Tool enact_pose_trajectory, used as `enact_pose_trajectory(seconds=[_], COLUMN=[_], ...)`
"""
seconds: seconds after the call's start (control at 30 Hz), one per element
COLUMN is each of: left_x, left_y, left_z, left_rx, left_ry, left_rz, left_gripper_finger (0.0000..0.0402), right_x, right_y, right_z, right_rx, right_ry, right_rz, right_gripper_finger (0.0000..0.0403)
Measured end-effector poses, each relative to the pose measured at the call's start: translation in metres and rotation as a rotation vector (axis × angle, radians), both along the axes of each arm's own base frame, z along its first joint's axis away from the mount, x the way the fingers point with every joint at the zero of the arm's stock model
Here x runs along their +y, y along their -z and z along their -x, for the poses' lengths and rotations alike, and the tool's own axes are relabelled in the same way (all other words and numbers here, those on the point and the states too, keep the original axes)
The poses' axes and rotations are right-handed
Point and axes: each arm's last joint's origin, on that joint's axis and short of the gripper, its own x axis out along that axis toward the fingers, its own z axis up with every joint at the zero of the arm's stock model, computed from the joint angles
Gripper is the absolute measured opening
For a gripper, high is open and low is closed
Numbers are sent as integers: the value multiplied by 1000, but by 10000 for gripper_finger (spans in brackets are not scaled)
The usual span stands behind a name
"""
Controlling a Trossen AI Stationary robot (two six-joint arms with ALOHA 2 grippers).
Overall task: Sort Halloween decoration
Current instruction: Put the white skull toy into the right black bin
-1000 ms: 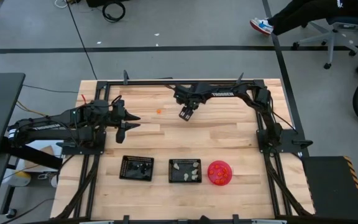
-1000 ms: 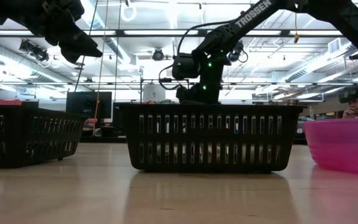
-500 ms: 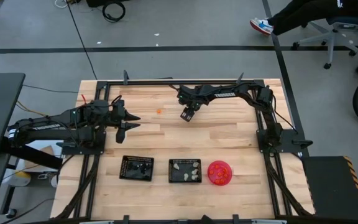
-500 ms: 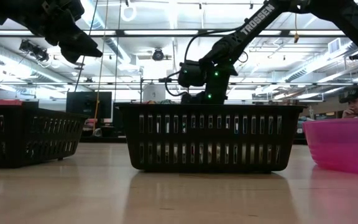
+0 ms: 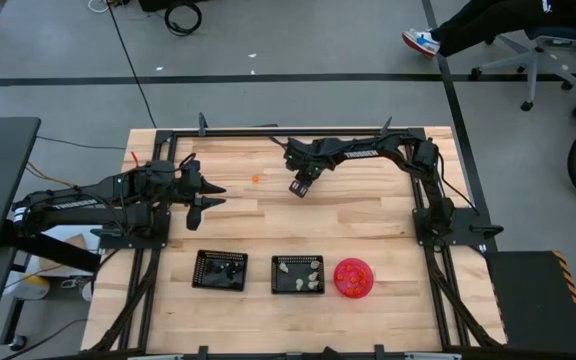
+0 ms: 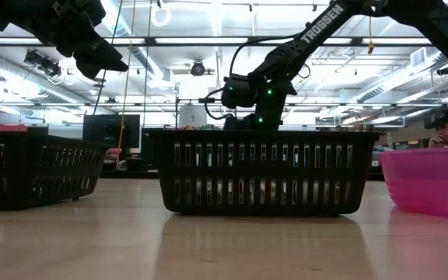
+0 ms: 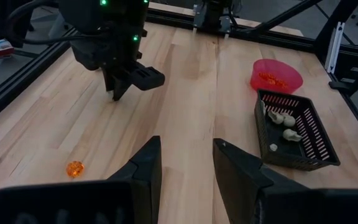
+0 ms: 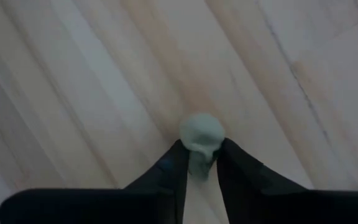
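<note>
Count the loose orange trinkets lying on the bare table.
1: a single orange trinket lies on the table between the left tool and right tool. Others may be hidden.

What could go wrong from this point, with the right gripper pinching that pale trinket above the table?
1. The right gripper holds the pale skull trinket only at its lower part, most of it beyond the fingertips; it might slip out during the carry to the middle tray.
2. The orange trinket lies loose on the table near the open left gripper; a sweep might knock it away.
</note>
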Motion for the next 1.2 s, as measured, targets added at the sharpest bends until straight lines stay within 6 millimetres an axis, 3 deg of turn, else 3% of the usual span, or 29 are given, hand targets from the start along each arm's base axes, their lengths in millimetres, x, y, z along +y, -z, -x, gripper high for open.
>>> enact_pose_trajectory(seconds=[0.87, 1.2], left_x=[0, 0], left_y=[0, 0], left_z=[0, 0], left_rx=[0, 0], left_ry=[0, 0], left_rz=[0, 0], left_gripper_finger=[116, 116], right_x=[57, 89], right_y=[-42, -43], right_z=[-5, -11], right_rx=[-44, -47], right_ry=[-106, -187], right_rz=[-10, -39], right_gripper_finger=[80, 80])
